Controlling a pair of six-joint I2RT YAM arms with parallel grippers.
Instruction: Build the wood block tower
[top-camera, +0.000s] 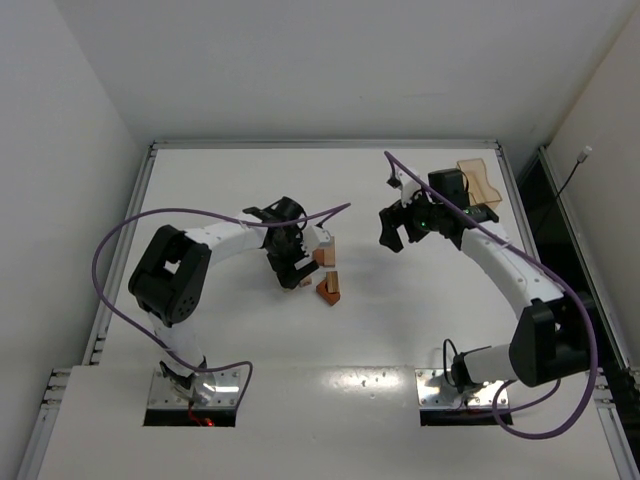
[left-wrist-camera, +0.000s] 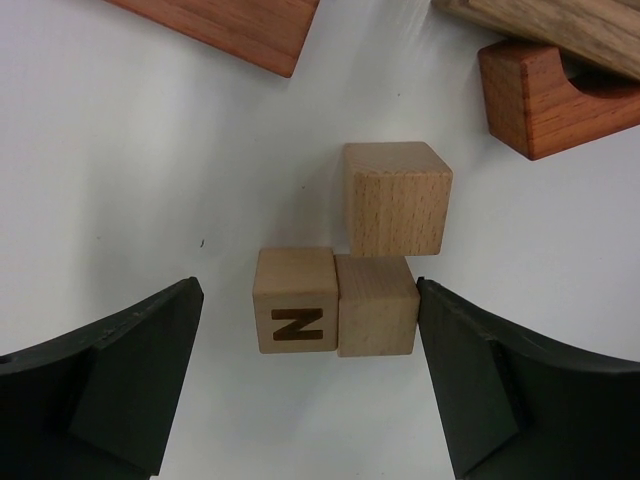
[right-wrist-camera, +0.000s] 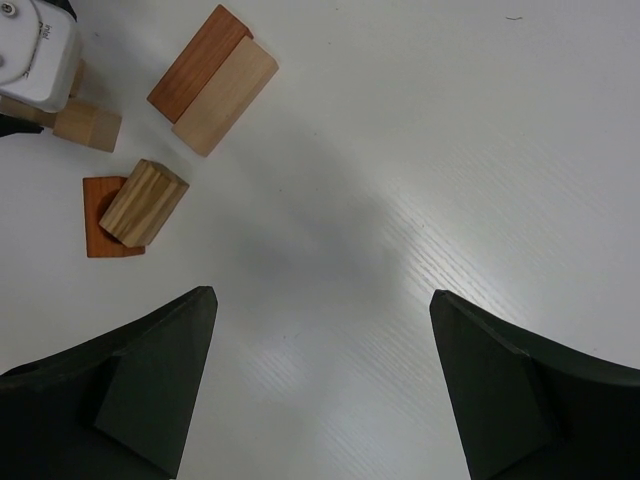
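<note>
In the left wrist view, a tan cube marked with a dark letter (left-wrist-camera: 295, 300) and a plain tan cube (left-wrist-camera: 377, 305) lie side by side on the table between my left gripper's (left-wrist-camera: 308, 335) open jaws. The right finger touches the plain cube; the left finger stands apart from the lettered cube. A third tan cube (left-wrist-camera: 397, 197) lies just beyond them. A reddish bar (left-wrist-camera: 225, 25) and a notched reddish block (left-wrist-camera: 550, 95) with a striped tan piece (left-wrist-camera: 560, 20) on it lie farther off. My right gripper (right-wrist-camera: 322, 310) is open and empty over bare table.
A translucent orange tray (top-camera: 478, 183) stands at the back right, behind my right gripper (top-camera: 395, 228). In the right wrist view the reddish and tan bars (right-wrist-camera: 213, 80) lie together, with the striped piece (right-wrist-camera: 143, 203) nearby. My left gripper (top-camera: 290, 265) hangs beside these blocks (top-camera: 330, 288).
</note>
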